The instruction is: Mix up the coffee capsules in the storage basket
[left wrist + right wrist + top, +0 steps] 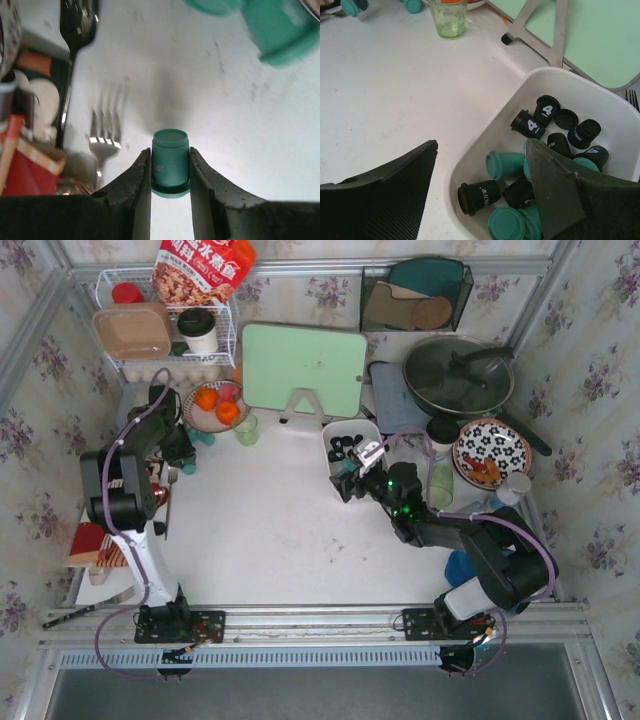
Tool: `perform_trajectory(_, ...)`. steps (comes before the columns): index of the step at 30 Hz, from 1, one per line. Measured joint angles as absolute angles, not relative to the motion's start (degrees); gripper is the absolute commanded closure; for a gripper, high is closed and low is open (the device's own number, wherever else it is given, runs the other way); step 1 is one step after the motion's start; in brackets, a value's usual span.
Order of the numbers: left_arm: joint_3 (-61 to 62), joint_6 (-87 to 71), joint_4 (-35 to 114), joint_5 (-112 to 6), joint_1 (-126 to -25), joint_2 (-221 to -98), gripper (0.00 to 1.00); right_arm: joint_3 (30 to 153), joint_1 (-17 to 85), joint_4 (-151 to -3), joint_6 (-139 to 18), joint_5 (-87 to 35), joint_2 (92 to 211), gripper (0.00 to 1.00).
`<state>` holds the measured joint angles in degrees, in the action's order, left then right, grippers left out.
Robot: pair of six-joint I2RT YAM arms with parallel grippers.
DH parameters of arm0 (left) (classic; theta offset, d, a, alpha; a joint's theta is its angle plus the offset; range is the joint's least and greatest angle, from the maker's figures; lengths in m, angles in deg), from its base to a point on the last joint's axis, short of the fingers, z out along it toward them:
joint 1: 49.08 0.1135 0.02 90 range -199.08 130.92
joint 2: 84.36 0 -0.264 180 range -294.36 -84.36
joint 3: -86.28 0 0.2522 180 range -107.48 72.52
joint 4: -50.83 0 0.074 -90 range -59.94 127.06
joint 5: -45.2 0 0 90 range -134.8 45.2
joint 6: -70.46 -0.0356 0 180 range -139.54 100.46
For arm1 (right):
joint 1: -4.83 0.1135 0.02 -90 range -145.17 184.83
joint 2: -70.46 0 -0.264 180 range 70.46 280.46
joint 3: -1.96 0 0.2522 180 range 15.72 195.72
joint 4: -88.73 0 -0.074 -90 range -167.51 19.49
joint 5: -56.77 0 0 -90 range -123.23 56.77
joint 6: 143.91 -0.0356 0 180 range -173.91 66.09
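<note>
Left gripper [170, 152]: pinching an upright teal capsule [170, 165].
Right gripper [481, 145]: spread astride the storage basket [495, 130] wall.
Coffee capsules [530, 125]: black and teal, several hidden behind one finger.
Basket edge: cropped.

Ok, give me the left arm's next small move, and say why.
Probably lift and carry toward the storage basket. The left gripper looks closed on a teal capsule at the left side of the table, apart from the basket, where black and teal capsules lie. The right gripper, open, straddles the basket's near wall, so approach with care.
</note>
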<state>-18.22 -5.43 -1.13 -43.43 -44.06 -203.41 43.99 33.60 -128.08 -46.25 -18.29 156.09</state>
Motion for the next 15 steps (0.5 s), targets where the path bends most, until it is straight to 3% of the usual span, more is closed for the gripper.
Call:
perform_trajectory(7, -3.9, -3.4, 7.0, -50.4, -49.7, -187.6, 0.79, 38.4, 34.3, -137.3, -43.3, -14.4, 155.7, 0.23)
perform_trajectory(15, 11.5, -4.0, 21.7, -59.3, -66.1, -173.4, 0.8, 32.3, 39.9, -154.1, -36.1, -6.5, 157.3, 0.23)
